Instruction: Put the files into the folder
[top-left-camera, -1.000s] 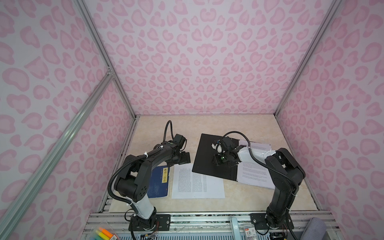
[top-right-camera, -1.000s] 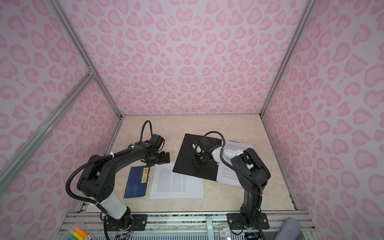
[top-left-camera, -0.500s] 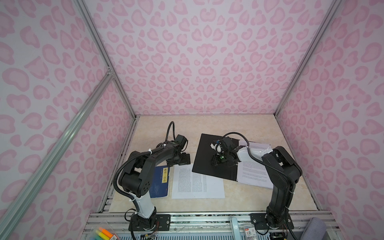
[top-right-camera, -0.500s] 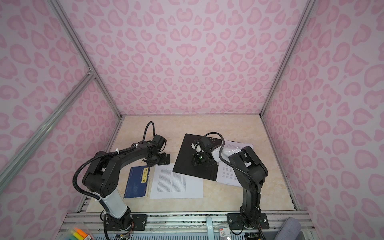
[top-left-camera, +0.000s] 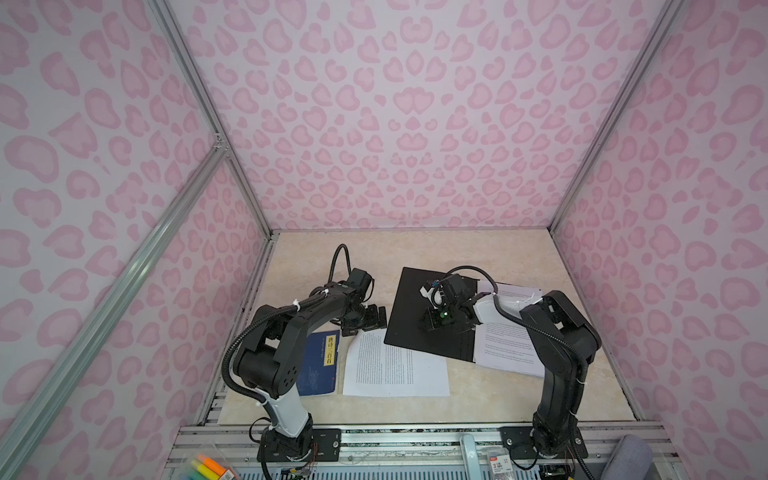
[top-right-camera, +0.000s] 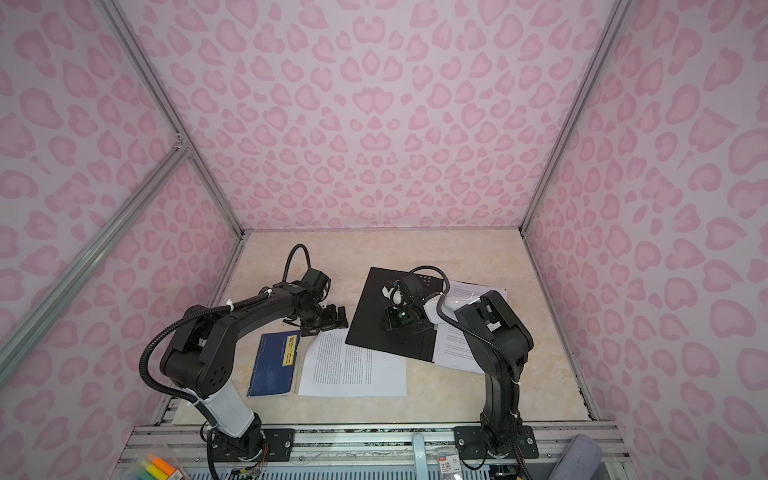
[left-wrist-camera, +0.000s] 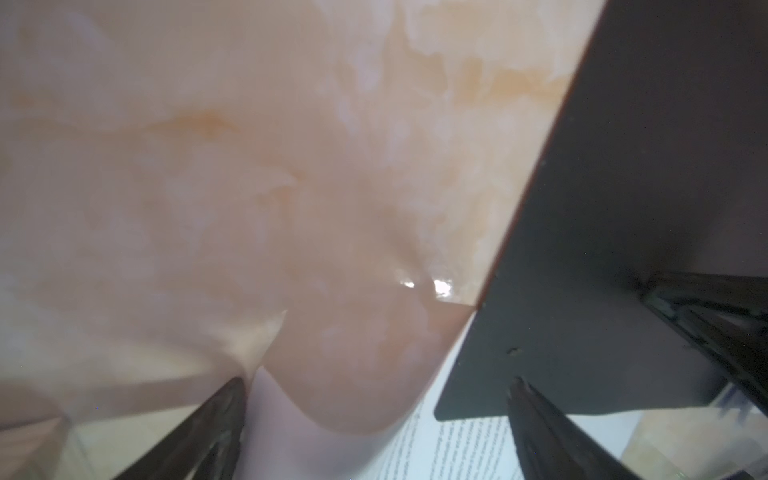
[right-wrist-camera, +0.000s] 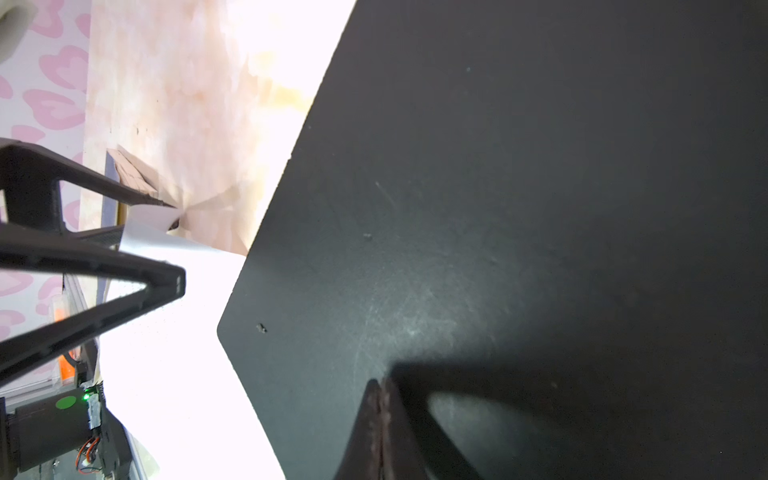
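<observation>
The folder (top-left-camera: 409, 307) lies open, black inside up, on the table (top-left-camera: 457, 245), partly covering the front sheet. The right fingers (right-wrist-camera: 368, 419) are closed empty upon it, and the left fingers (left-wrist-camera: 536, 424) are spread wide beside its edge.

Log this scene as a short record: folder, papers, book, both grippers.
folder: open, black inside up, on the table
front sheet: bent up at the far left, far right corner under the folder
other sheets: on the folder's right side
blue book: beside the front sheet's left edge
left gripper: open, at the folder's near-left corner
right gripper: shut, fingers down on the folder's black inside
</observation>
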